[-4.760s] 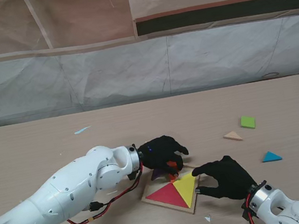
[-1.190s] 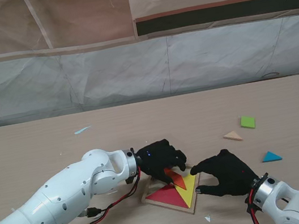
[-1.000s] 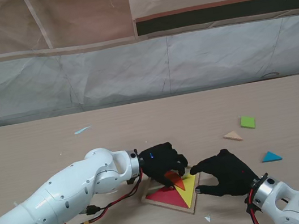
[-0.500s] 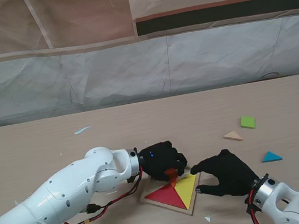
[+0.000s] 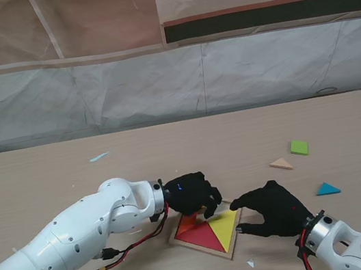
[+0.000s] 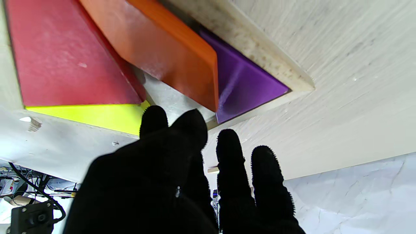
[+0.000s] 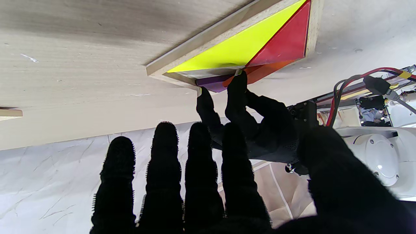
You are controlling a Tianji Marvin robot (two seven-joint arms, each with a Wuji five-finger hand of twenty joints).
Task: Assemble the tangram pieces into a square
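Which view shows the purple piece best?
The left wrist view: the purple piece fills the tray corner beside the orange piece. The right wrist view shows only a thin purple sliver; in the stand view the left robot hand hides it.

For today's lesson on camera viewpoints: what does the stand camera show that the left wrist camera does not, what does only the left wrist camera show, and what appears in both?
Only the stand view shows the green square and blue triangle lying loose on the table, and the right hand.

Only the left wrist view shows the purple piece beside the orange piece in the tray.

Both show the left hand, red triangle and yellow triangle.
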